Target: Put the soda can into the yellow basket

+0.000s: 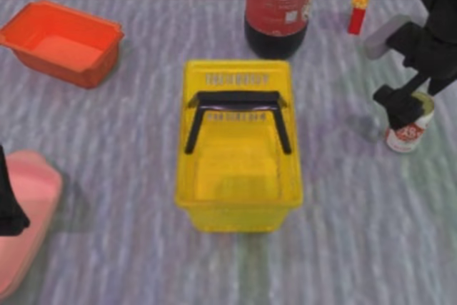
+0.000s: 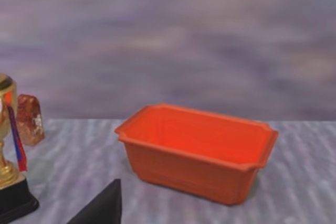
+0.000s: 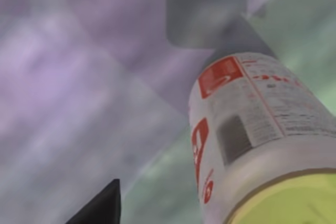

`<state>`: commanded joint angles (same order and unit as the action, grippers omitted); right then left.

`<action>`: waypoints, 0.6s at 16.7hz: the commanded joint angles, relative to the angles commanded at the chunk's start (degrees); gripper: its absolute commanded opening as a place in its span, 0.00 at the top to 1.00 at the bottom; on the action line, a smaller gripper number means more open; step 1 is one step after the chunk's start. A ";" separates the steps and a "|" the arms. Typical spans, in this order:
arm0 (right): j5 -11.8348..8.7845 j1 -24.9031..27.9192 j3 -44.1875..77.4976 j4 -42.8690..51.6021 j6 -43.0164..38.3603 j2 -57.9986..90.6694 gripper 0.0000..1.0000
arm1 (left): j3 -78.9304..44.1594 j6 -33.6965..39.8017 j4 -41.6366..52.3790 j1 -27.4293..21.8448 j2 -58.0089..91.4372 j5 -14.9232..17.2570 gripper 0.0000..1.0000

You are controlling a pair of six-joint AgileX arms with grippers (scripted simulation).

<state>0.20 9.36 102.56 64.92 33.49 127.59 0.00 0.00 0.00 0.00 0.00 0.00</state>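
Bare tabletop (image 1: 343, 198) lies between the soda can (image 1: 408, 133) and yellow basket (image 1: 239, 176); the basket's black handle (image 1: 238, 105) stands raised across its opening.

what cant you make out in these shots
- Right gripper, top view: its own dark body hides the fingers, so a grip on the soda can cannot be confirmed.
- Left gripper, top view: cut off by the left edge.
- Yellow basket rim lettering: too blurred to read.
- Cola bottle: cut off by the top edge.
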 joint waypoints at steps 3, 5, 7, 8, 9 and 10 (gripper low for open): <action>0.02 0.07 -3.30 -4.86 -0.13 1.46 0.00 | 0.00 0.00 0.00 0.00 0.00 0.00 0.00; 0.02 0.12 -4.88 -7.15 -0.17 2.21 0.00 | 0.00 0.00 0.00 0.00 0.00 0.00 0.00; 0.02 0.12 -5.08 -7.41 -0.18 2.32 0.00 | 0.00 0.00 0.00 0.00 0.00 0.00 0.00; 0.02 0.12 -5.08 -7.41 -0.18 2.32 0.00 | 0.00 0.00 0.00 0.00 0.00 0.00 0.00; 0.02 0.12 -5.08 -7.41 -0.18 2.32 0.00 | 0.00 0.00 0.00 0.00 0.00 0.00 0.00; 0.02 0.12 -5.08 -7.41 -0.18 2.32 0.08 | 0.00 0.00 0.00 0.00 0.00 0.00 0.00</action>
<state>0.22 9.49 97.47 57.51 33.32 129.91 0.00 0.00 0.00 0.00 0.00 0.00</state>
